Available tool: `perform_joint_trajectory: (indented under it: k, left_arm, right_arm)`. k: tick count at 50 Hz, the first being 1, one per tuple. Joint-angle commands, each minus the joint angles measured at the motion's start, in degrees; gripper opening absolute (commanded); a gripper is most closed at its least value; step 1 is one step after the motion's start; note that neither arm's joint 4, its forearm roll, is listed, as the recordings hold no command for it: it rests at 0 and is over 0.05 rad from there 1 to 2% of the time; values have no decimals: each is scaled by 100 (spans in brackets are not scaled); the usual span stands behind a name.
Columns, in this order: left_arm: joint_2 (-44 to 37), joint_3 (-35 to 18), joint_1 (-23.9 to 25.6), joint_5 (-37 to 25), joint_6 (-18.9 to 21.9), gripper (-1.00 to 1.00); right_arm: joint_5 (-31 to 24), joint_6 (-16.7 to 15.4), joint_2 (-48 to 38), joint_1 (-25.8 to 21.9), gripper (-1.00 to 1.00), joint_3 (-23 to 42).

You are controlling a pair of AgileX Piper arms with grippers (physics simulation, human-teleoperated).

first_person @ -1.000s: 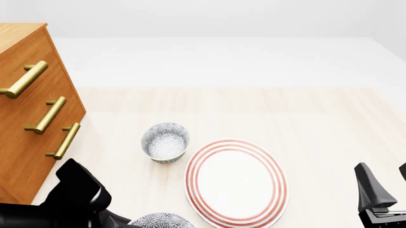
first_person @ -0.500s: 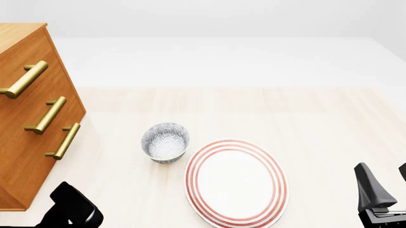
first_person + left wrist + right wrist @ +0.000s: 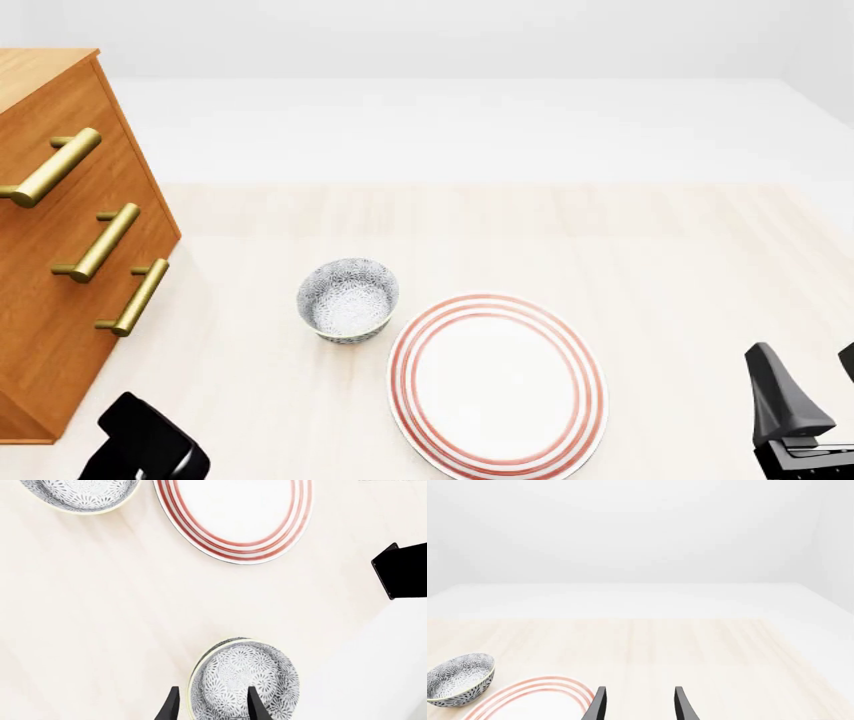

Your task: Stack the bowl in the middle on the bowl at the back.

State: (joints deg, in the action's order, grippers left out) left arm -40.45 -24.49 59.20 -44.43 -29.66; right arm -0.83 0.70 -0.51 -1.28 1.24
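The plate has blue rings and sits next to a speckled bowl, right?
Not quite. The plate has red rings, not blue; the front view shows them plainly around its white middle. The rest is right: it does sit next to a speckled bowl, just to that bowl's right and a bit nearer the arms.

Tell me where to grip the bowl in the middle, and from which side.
Grip the bowl in the middle by its thin rim, coming from above: it sits upright, mouth open. The left gripper is at a different bowl.
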Motion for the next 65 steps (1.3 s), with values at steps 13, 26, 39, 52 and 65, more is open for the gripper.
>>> perform_joint_trajectory:
  k: [13,26,39,52,65]
  left_arm:
    - [241,-559,-232,-504,156,100]
    - [449,-1281,-403,-982,361,100]
    - [1121,-2051,-1181,-1694,719,100]
    - [1727,-2902,-2140,-1868,1332,100]
    - [2640,-2997,-3203,-1632,2484,100]
  right_arm:
    - [-26,-10,18,-14,100,10]
    - [-28,-34,29,-23,100,3]
    - [-28,-50,48,-27,100,-5]
    - [-25,-55,48,-28,100,-10]
    - [-24,-56,48,-32,100,-6]
